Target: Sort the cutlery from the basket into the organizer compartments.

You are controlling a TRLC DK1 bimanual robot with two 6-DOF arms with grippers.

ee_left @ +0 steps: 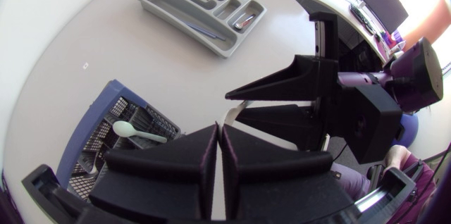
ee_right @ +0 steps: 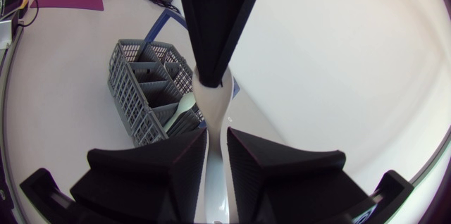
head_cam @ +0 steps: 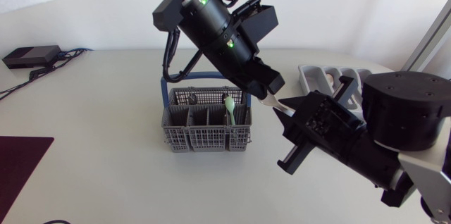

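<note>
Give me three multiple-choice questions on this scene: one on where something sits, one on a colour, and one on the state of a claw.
1. Where is the green spoon?
A. In the basket
B. Lying on the table
C. In the tray

2. What colour is the basket's handle?
A. Red
B. Yellow
C. Blue

3. How is the left claw?
A. Wide open and empty
B. Shut on a white utensil
C. Resting flat on the table

Answers:
1 A: the spoon's bowl sticks up out of a basket compartment.
2 C: a blue bar arches over the grey basket.
3 B: the claw's tips meet on the white utensil, held above the table.
</note>
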